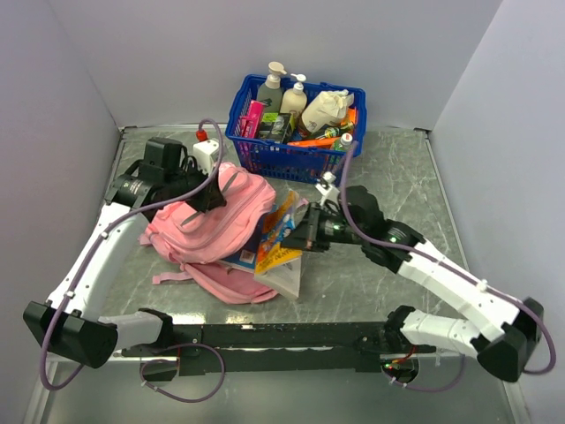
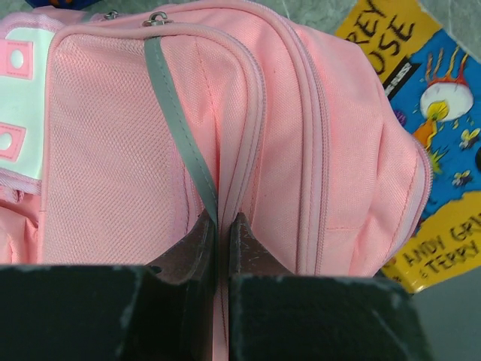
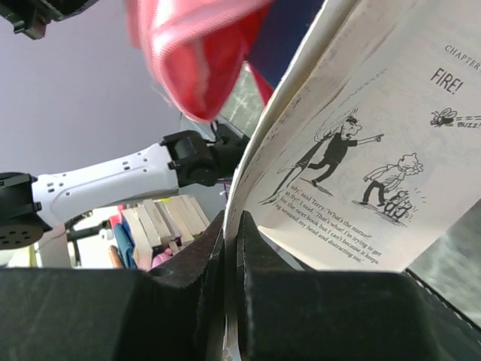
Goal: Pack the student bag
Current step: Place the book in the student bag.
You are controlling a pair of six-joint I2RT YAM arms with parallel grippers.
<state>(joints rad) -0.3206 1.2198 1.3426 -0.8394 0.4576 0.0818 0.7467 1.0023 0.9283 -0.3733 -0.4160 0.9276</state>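
I'm pinching the student bag (image 1: 216, 221) with the left gripper (image 2: 223, 226) — jaws closed on a fold of pink fabric along a zip seam. The bag is slumping left of the bench's (image 1: 397, 185) middle. It looks soft, light and floppy, so I reckon that seam or the top rim is the place to hold it. The right gripper (image 3: 231, 226) is clamping the pages of a book (image 1: 281, 237), which is leaning at the bag's right side — thin, bendy, likely to splay. A blue basket (image 1: 265, 155) of bottles (image 1: 296, 93) is sitting at the far edge, crowding any swing.
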